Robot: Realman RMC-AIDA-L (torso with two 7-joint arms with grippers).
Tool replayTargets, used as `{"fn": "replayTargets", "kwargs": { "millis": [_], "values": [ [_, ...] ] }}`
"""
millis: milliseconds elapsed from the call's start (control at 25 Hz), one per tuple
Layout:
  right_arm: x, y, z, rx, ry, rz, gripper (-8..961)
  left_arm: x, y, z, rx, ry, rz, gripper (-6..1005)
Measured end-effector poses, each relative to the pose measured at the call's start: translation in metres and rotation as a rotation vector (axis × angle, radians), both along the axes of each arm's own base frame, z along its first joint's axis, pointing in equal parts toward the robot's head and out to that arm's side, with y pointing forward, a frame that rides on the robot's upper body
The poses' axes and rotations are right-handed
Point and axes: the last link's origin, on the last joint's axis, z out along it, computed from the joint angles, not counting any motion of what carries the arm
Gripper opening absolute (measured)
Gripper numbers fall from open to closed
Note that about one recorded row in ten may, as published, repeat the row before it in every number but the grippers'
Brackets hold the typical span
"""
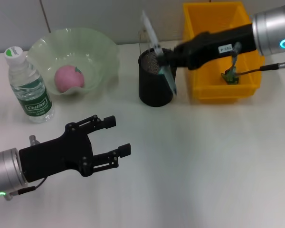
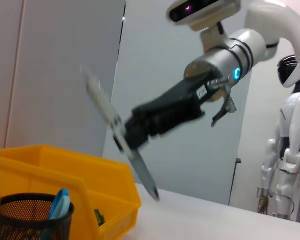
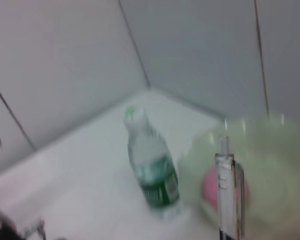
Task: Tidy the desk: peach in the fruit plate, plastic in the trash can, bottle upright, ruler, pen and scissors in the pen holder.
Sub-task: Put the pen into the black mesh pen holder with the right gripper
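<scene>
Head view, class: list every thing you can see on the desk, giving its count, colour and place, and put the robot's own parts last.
Water bottle: one, clear with green label, upright, far left.
Fruit plate: one, pale green, beside the bottle.
Peach: one, pink, in the fruit plate.
Pen holder: one, black mesh, centre back.
Pen: one, clear, tilted over the pen holder.
Trash can: one, yellow, right back.
Left end effector: one, black, open, front left.
Right end effector: one, black, holding the pen.
</scene>
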Motion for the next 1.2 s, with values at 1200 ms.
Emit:
{"fn": "replayTargets", "kwargs": {
  "millis": [1200],
  "values": [
    [0.049, 0.044, -0.046, 0.523, 0.234, 0.008, 144, 0.000, 0.009, -0.002, 0.061, -0.003, 0.042, 799]
  ]
}}
